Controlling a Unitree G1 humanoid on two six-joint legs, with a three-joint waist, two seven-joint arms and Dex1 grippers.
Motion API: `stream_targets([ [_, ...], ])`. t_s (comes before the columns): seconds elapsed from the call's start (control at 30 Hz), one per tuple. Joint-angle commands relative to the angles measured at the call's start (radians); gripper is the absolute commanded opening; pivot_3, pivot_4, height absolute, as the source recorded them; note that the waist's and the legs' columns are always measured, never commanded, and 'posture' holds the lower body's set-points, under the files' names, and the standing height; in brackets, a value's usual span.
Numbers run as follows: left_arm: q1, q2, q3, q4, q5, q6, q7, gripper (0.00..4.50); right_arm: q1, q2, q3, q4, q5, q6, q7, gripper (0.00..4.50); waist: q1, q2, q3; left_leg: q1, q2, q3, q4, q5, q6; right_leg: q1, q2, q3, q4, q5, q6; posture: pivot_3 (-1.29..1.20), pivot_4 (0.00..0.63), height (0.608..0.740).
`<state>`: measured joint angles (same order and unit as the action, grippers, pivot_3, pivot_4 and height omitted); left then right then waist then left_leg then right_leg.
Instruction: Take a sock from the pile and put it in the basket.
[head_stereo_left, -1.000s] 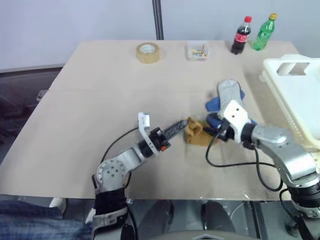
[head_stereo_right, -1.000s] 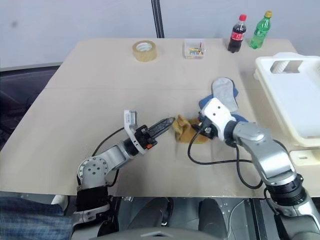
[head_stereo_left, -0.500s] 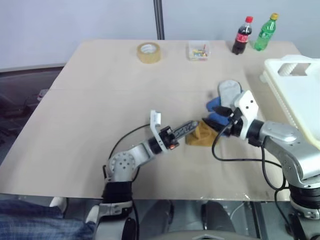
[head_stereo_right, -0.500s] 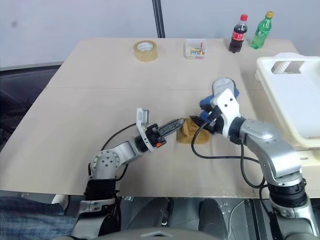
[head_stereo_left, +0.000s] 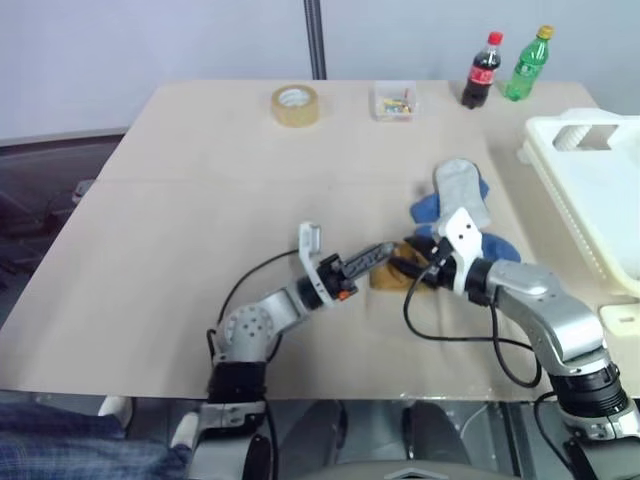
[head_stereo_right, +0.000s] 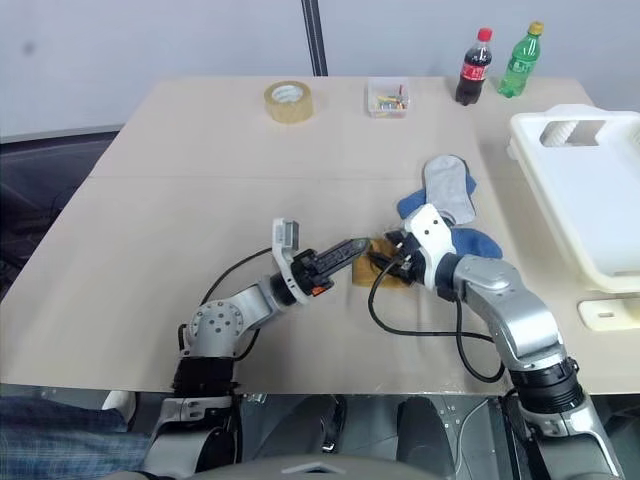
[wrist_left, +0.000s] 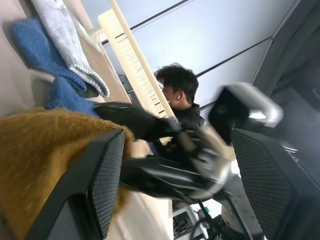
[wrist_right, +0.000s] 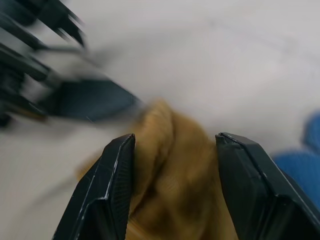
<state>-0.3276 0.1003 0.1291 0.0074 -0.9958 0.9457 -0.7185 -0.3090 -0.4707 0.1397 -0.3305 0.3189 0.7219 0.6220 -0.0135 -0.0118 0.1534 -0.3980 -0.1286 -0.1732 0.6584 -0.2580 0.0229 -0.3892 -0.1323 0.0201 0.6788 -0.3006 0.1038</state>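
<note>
Our right gripper (wrist_right: 172, 165) stands with its two black fingers spread apart on either side of the mustard-yellow sock (wrist_right: 172, 200); the sock bulges up between them, but we cannot tell whether the pads press on it. Our left gripper (head_stereo_right: 358, 246) comes in from the opposite side, its tip touching or just beside the same sock, and in its wrist view its fingers (wrist_left: 102, 185) stand wide apart, with the mustard fabric lying against one of them. The two grippers face each other across this sock, close together near the middle of the table (head_stereo_left: 200, 180).

Just behind the mustard-yellow sock lies the rest of the pile (head_stereo_left: 455, 205): blue socks with a light grey sock draped over them. The white basket (head_stereo_left: 590, 200) sits at the table's right edge, well apart from the pile.

Along the far edge of the table we see a tape roll (head_stereo_left: 296, 104), a small clear box (head_stereo_left: 394, 101), a cola bottle (head_stereo_left: 483, 70) and a green bottle (head_stereo_left: 529, 64). In the left wrist view a person (wrist_left: 180, 95) shows beyond the basket.
</note>
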Motion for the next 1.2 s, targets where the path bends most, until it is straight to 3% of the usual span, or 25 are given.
stream_targets([
  [0.03, 0.027, 0.027, 0.010, -0.096, -0.036, 0.004, -0.013, 3.60, 0.003, -0.009, -0.005, -0.009, -0.005, 0.040, -0.021, 2.65, -0.001, 0.000, 0.000, 0.000, 0.000, 0.000, 0.000, 0.000, 0.000, 0.000, 0.000, 0.000, 0.000, 0.000, 0.000, 0.00, 0.150, 0.740],
  [0.13, 0.055, 0.066, 0.017, -0.168, -0.049, 0.014, -0.002, 3.69, 0.004, -0.002, -0.001, -0.002, -0.010, 0.079, -0.047, 3.41, 0.000, 0.000, 0.000, 0.000, 0.000, 0.000, 0.000, 0.000, 0.000, 0.000, 0.000, 0.000, 0.000, 0.000, 0.000, 0.00, 0.150, 0.740],
  [0.2, 0.070, 0.089, 0.022, -0.205, -0.063, 0.018, 0.007, 3.69, 0.005, -0.001, 0.003, -0.003, -0.006, 0.100, -0.049, 4.40, 0.000, 0.000, 0.000, 0.000, 0.000, 0.000, 0.000, 0.000, 0.000, 0.000, 0.000, 0.001, 0.000, 0.000, 0.000, 0.00, 0.150, 0.740],
  [0.23, 0.078, 0.103, 0.021, -0.222, -0.062, 0.016, 0.007, 3.69, 0.005, -0.001, 0.006, -0.004, -0.008, 0.100, -0.050, 4.46, 0.001, 0.000, 0.000, 0.000, 0.000, 0.000, 0.000, 0.000, 0.000, 0.000, 0.000, 0.001, 0.000, 0.000, 0.000, 0.00, 0.150, 0.740],
  [0.47, 0.119, 0.188, 0.034, -0.327, -0.107, 0.034, 0.016, 3.69, -0.008, 0.005, 0.046, 0.025, -0.033, 0.068, -0.041, 4.46, 0.000, 0.000, 0.000, 0.000, 0.000, 0.000, 0.000, 0.000, 0.000, 0.000, 0.000, 0.001, 0.000, 0.000, 0.000, 0.00, 0.150, 0.740],
  [0.93, 0.171, 0.252, 0.048, -0.386, -0.175, 0.023, 0.082, 3.69, -0.037, 0.045, 0.132, 0.044, -0.034, 0.132, -0.018, 4.46, -0.002, 0.001, 0.000, 0.002, 0.001, 0.000, -0.001, 0.000, 0.000, -0.001, 0.001, 0.002, 0.000, 0.000, 0.000, 0.00, 0.150, 0.740],
  [1.2, 0.167, 0.281, 0.052, -0.406, -0.107, -0.068, 0.075, 3.69, -0.038, 0.045, 0.123, 0.045, -0.019, 0.189, -0.018, 4.46, -0.001, 0.000, -0.001, 0.002, 0.001, 0.001, -0.001, 0.000, 0.000, -0.001, 0.001, 0.002, 0.000, 0.001, -0.001, 0.00, 0.150, 0.740],
])
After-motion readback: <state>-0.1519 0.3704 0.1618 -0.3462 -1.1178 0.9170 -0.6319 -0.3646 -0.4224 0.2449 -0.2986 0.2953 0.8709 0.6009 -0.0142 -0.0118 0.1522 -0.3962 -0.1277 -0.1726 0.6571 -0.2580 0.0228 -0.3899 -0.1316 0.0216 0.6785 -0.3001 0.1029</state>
